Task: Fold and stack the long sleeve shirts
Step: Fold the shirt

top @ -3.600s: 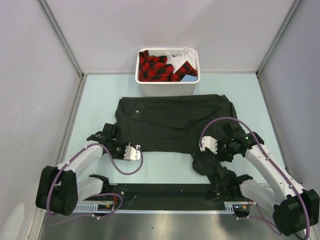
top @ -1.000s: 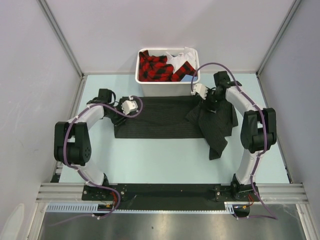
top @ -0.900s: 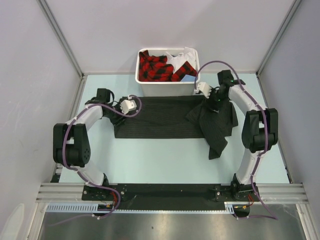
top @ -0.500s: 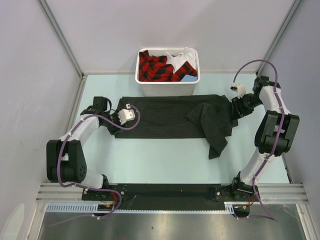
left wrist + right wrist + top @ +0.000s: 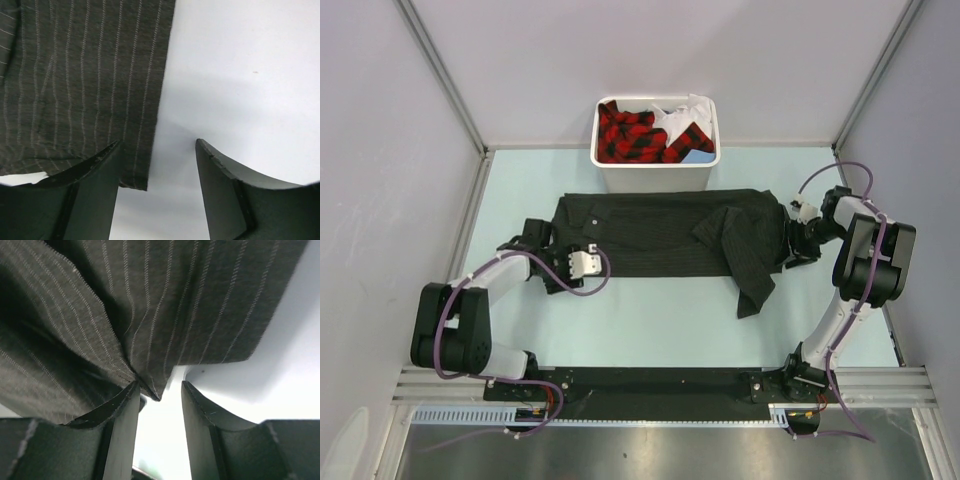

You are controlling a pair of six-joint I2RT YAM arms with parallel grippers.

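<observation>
1. We find bare table point(image 5: 650, 325) across the lower middle of the top view, open from left to right.
2. The dangling sleeve point(image 5: 752, 285) narrows that strip at lower right.
3. The white bin point(image 5: 655, 178) blocks the upper centre, just beside the shirt's point(image 5: 640, 235) far edge.
4. Between the left gripper's point(image 5: 157, 147) parted fingers we see table and the shirt's edge; a cloth fold pokes between the right gripper's point(image 5: 160, 385) fingers.

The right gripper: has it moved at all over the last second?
Yes. The right gripper has swung away from the white bin, rightward and toward the near edge, to the right end of the dark pinstriped shirt.
</observation>
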